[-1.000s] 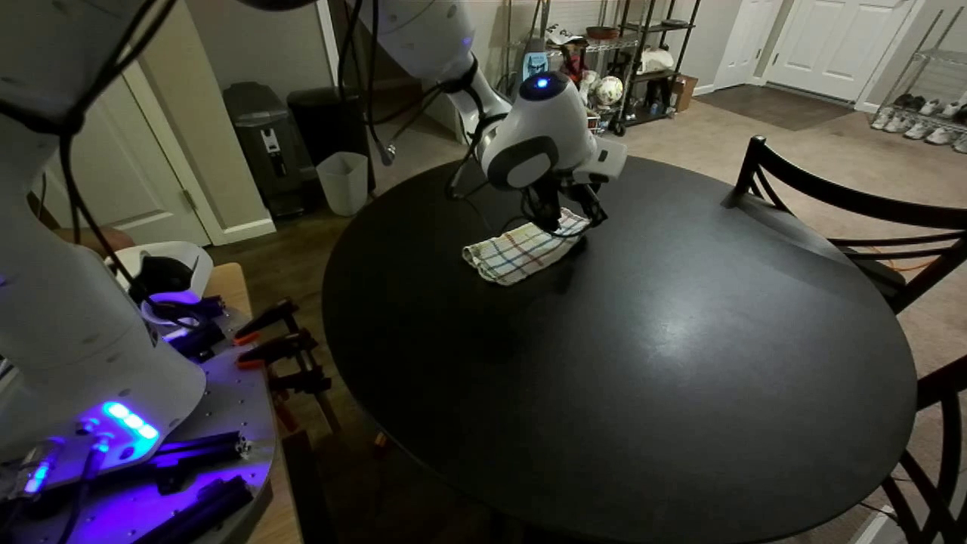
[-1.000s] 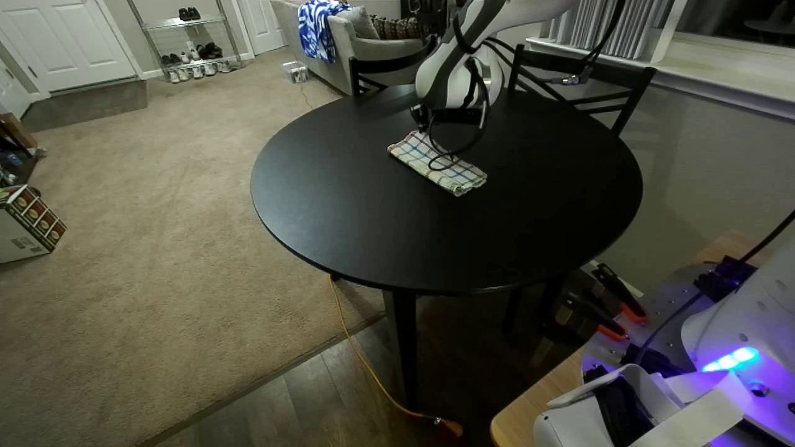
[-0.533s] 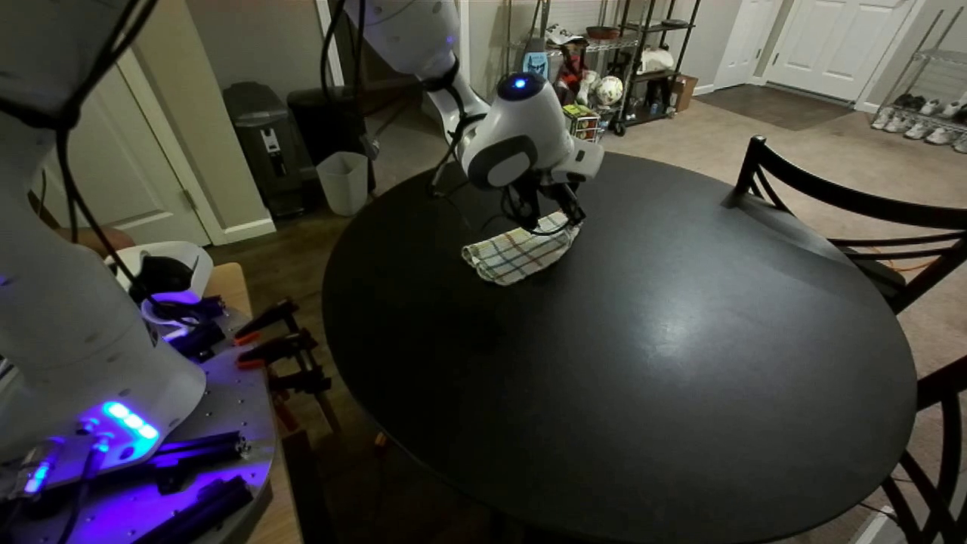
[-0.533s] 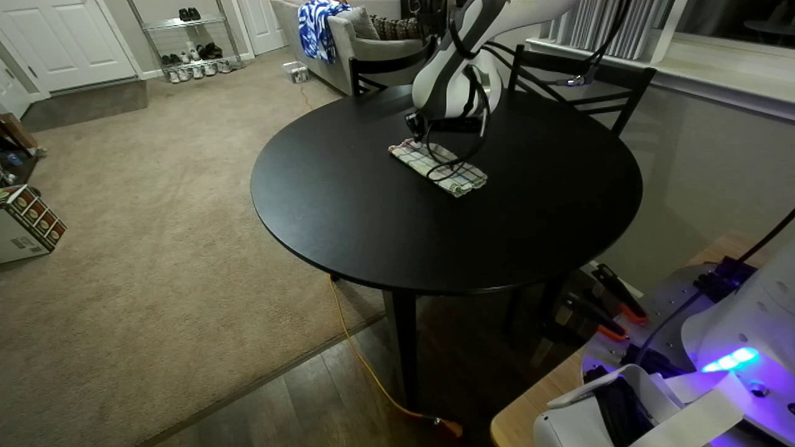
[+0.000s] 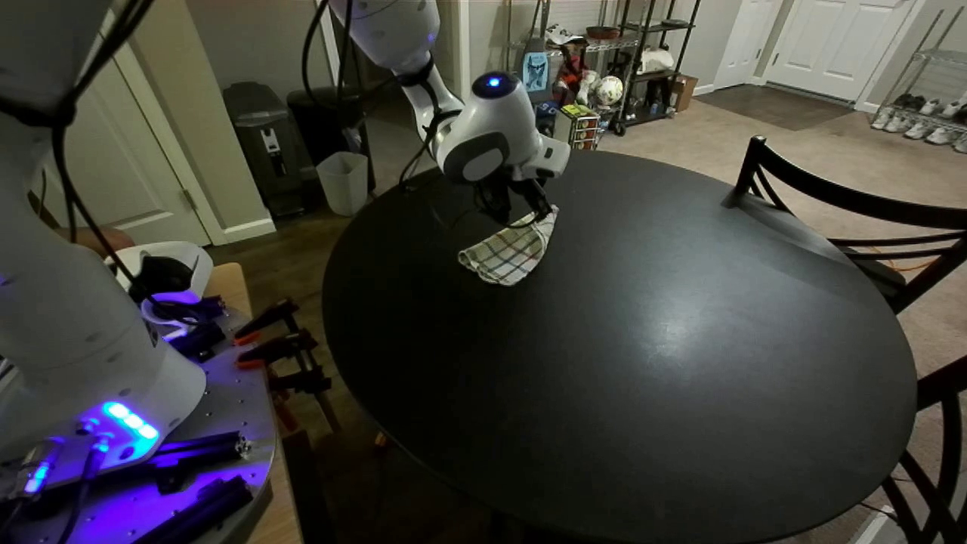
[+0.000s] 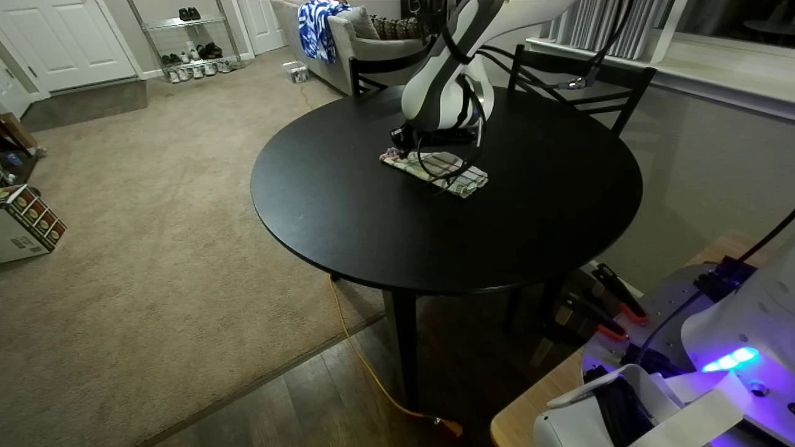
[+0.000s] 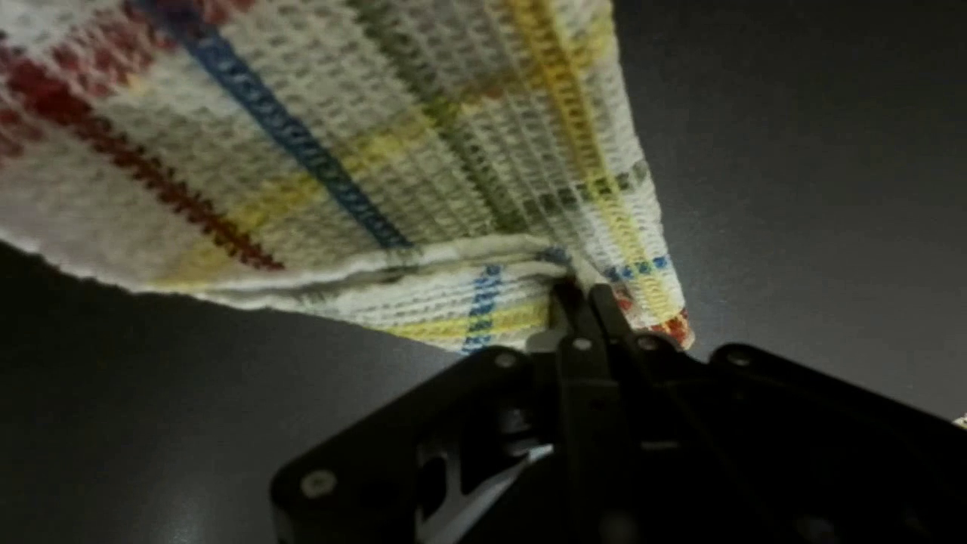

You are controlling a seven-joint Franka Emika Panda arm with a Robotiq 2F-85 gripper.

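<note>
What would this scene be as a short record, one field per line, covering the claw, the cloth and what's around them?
Grip: claw shut on the cloth, near one end
Pattern: whitish check with red, blue, green and yellow stripes
Fold: layered, edges showing in the wrist view
Surface: round black table under the cloth
Lift: the pinched end is raised
Seating: black chair at the table's edge
Nearby: small white bin, upright
Background: grey sofa with a blue-and-white blanket
</note>
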